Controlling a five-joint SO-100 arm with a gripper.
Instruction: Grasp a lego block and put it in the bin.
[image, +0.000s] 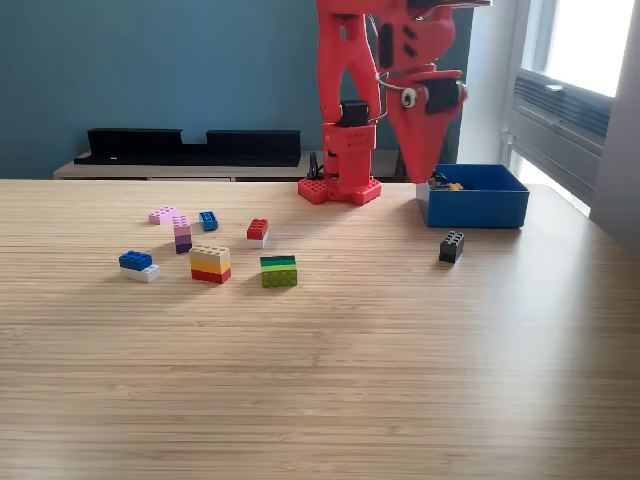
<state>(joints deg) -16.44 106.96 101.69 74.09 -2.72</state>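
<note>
Red plastic gripper (432, 178) above bright blue plastic bin (480, 208); finger state unclear.
Below fingers: pale wood-grain table (320, 380); behind, teal wall (150, 70).

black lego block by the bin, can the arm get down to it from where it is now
Probably yes: the black lego block lies alone on bare table just in front of the bin, and the gripper hangs close above with nothing between.

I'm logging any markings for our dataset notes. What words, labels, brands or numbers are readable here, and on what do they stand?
None can be read.
Red plastic robot arm: no visible lettering.
Shallow bright blue plastic bin: plain walls.
Stacked lego blocks such as the cream, yellow and red one and the black one: stud logos too small to read.
Black trays behind the table: no text visible.
</note>
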